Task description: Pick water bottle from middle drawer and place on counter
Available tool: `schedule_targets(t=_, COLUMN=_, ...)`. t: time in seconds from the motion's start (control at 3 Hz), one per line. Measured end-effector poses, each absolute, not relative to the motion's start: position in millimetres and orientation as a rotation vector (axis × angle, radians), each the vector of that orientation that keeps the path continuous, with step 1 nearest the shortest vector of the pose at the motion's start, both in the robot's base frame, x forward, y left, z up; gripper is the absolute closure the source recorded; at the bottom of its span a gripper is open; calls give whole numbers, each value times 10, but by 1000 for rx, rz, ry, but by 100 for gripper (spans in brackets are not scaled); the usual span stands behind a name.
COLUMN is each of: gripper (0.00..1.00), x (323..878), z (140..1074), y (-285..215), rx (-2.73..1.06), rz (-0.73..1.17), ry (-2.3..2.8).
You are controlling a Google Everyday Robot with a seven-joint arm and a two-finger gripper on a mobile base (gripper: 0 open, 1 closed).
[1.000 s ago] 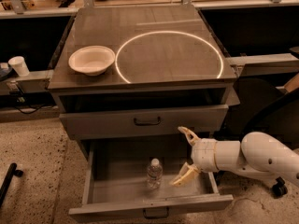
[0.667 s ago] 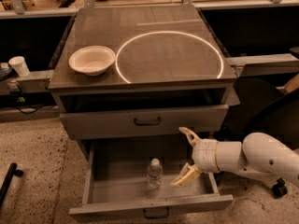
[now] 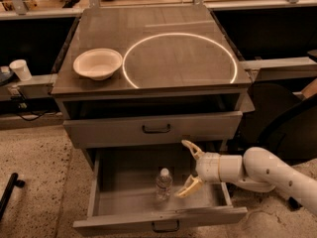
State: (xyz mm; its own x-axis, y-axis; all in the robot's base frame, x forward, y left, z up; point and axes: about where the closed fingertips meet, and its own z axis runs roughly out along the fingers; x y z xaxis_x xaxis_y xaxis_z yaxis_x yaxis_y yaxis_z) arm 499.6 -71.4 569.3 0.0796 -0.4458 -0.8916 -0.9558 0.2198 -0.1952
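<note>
The water bottle, small and clear with a white cap, stands upright in the open middle drawer, near its front. My gripper is open over the right part of the drawer, its pale fingers spread one above the other, pointing left. It is a short way right of the bottle and does not touch it. The counter is the dark glossy cabinet top above, marked with a big white ring.
A white bowl sits on the left of the counter. The upper drawer with a dark handle is pushed nearly shut above the open one. A paper cup stands on a ledge at far left. Speckled floor surrounds the cabinet.
The gripper and arm have moved lower. The bottle stands in the same place.
</note>
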Motion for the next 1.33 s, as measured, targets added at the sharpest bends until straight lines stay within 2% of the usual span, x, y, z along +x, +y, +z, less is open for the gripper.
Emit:
schedule_targets(t=0.67, gripper=0, x=5075, z=5008, y=-572, rx=-1382, rz=741, ry=1493)
schedule_targets(t=1.0, gripper=13, x=5084, z=4825, y=-442, rx=-1368, rz=808, ry=1480)
schedule_targets(t=1.33, gripper=36, x=5112, z=4754, y=-299, rx=-1333, rz=876, ry=1456)
